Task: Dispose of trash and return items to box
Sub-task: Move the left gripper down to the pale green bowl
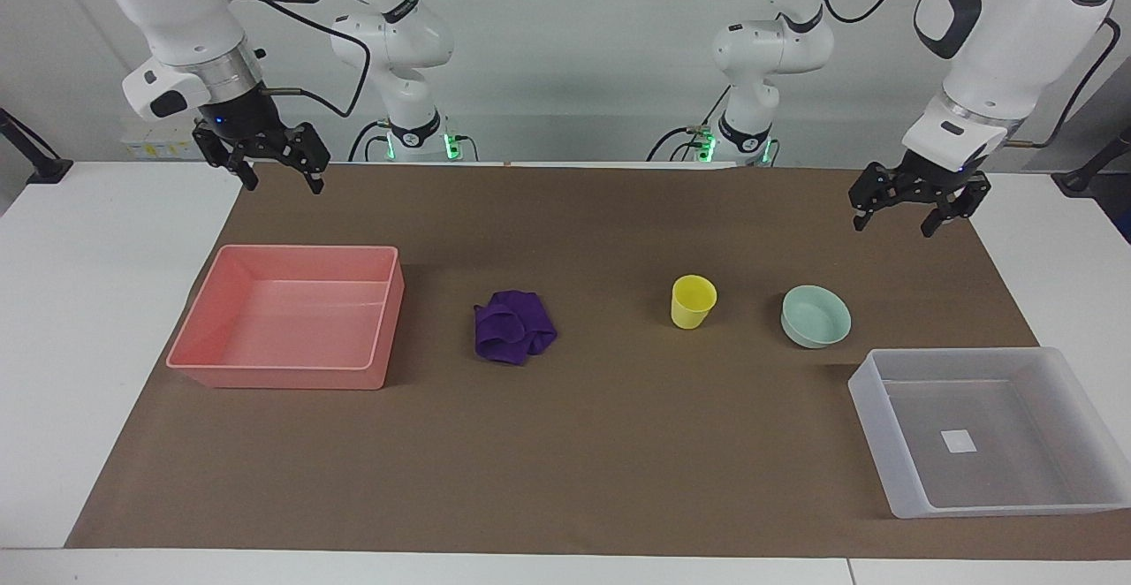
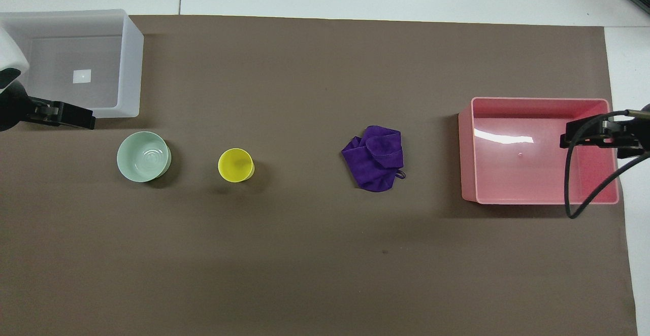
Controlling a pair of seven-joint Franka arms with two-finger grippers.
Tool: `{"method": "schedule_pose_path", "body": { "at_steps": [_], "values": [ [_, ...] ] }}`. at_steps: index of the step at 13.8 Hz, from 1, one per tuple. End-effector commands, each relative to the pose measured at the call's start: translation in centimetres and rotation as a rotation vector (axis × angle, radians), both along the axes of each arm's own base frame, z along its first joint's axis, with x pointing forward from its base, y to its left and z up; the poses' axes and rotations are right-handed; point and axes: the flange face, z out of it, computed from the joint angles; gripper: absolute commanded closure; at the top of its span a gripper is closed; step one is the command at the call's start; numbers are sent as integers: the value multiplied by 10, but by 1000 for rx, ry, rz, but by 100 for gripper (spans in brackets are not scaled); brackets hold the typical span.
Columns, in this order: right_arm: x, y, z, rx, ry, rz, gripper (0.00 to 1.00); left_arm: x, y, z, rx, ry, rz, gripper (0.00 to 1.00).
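The purple cloth wad (image 1: 514,327) (image 2: 375,157) lies on the brown mat mid-table. The yellow cup (image 1: 692,301) (image 2: 235,165) stands upright beside it, toward the left arm's end. The mint-green bowl (image 1: 815,316) (image 2: 143,156) sits beside the cup. The translucent box (image 1: 888,461) (image 2: 133,62) with its white label stands empty at the left arm's end, farther from the robots than the bowl. My left gripper (image 1: 896,221) (image 2: 76,116) hangs open and empty in the air over the mat at that end. My right gripper (image 1: 283,178) (image 2: 579,135) hangs open and empty over the right arm's end.
An empty pink bin (image 1: 208,311) (image 2: 467,148) stands at the right arm's end of the mat, beside the cloth. The brown mat (image 1: 565,470) covers most of the white table. A black cable (image 2: 584,189) loops from the right wrist over the pink bin.
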Motion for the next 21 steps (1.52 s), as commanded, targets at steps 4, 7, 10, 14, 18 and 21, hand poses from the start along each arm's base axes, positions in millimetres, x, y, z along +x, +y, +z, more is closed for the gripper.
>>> {"method": "schedule_pose_path", "body": {
  "at_steps": [4,7,10,14,18,21],
  "values": [
    [-6,-13,0,-50,8,-5,0,-11,4,1,20,13,9,0],
    [-9,-13,4,-39,26,-6,0,-11,-1,1,22,14,2,0],
    [-8,-4,2,-31,33,10,0,-10,0,1,21,2,1,0],
    [-6,-10,3,-30,25,1,0,-8,-1,-2,19,-6,3,0],
    [-7,-18,3,-26,30,-14,0,-8,3,-11,18,-21,11,0],
    [-9,-13,1,-27,35,-5,0,-5,6,-34,17,-33,18,0]
  ]
}}
